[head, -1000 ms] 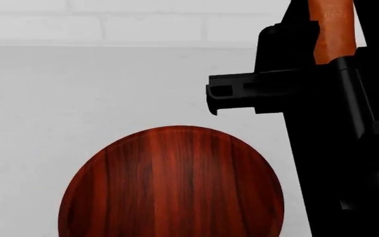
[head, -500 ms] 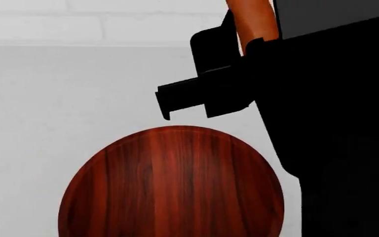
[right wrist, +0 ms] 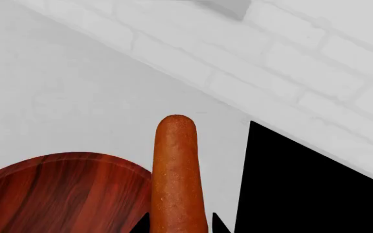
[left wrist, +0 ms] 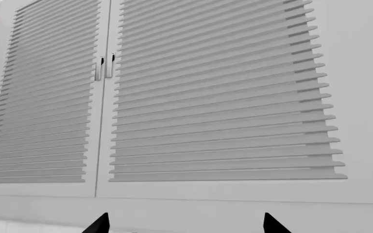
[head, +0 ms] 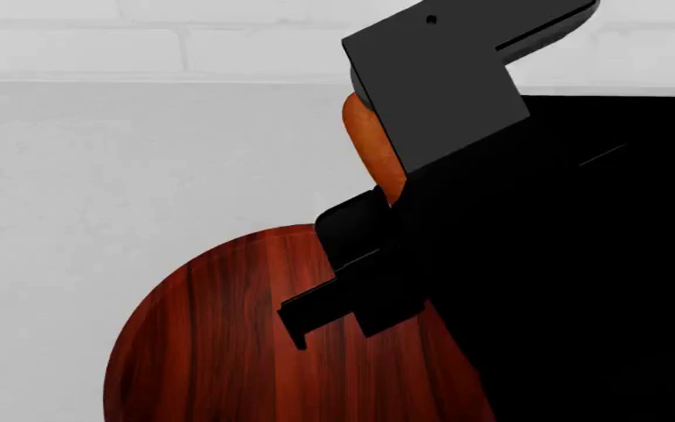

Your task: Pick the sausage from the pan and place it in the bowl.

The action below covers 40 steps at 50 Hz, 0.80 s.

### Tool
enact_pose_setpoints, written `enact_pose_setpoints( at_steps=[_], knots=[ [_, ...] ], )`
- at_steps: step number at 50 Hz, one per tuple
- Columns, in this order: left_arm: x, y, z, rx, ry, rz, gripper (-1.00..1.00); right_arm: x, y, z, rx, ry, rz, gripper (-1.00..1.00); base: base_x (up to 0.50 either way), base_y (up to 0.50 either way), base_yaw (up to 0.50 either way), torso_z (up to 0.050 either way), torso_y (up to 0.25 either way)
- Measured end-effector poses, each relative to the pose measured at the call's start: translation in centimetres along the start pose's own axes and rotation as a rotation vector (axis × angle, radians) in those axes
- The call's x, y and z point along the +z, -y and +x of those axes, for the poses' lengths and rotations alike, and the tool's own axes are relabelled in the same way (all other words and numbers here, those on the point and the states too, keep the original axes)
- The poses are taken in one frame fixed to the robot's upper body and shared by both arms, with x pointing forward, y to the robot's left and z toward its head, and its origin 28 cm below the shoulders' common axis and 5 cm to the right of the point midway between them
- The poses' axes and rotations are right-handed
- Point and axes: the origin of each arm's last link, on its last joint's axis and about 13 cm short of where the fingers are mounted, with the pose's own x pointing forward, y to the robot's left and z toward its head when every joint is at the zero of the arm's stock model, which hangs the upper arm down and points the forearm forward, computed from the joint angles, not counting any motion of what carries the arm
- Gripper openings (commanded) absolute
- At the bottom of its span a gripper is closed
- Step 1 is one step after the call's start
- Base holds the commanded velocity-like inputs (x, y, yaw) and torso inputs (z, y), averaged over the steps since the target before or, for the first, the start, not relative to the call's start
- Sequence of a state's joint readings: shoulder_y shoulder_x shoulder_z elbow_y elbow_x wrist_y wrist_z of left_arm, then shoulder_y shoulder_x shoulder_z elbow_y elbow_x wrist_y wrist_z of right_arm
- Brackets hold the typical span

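Observation:
My right gripper [head: 387, 186] is shut on the sausage [head: 371, 145], an orange-red cylinder with a rounded end sticking out past the fingertips [right wrist: 217, 224]. It hangs in the air by the far right rim of the reddish-brown wooden bowl [head: 232, 343]. In the right wrist view the sausage [right wrist: 175, 179] runs alongside the bowl's rim [right wrist: 63, 158]. The arm covers the bowl's right part in the head view. The pan cannot be made out. My left gripper [left wrist: 186, 226] is open and holds nothing, away from the bowl.
The bowl stands on a pale grey counter [head: 103, 176] backed by a white brick wall [head: 138, 35]. A flat black area [right wrist: 303, 194] lies on the counter right of the sausage. The left wrist view faces white louvred cabinet doors [left wrist: 212, 97].
My right arm has swung left and down with the sausage. It now overlaps the bowl's right side, and the sausage has dropped from the frame's top towards the rim.

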<state>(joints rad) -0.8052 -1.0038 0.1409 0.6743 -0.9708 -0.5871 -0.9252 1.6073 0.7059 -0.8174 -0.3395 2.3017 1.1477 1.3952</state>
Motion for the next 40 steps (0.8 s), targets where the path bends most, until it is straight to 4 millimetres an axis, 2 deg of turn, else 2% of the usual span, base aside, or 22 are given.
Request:
enact_pose_setpoints(
  at_steps=[40],
  knots=[
    [-0.1, -0.2, -0.6, 0.015, -0.015, 0.003, 1.0, -3.0, -2.0, -0.7, 0.151, -0.161, 0.014, -1.0, 0.0, 0.0, 0.0, 0.0, 0.0]
  ],
)
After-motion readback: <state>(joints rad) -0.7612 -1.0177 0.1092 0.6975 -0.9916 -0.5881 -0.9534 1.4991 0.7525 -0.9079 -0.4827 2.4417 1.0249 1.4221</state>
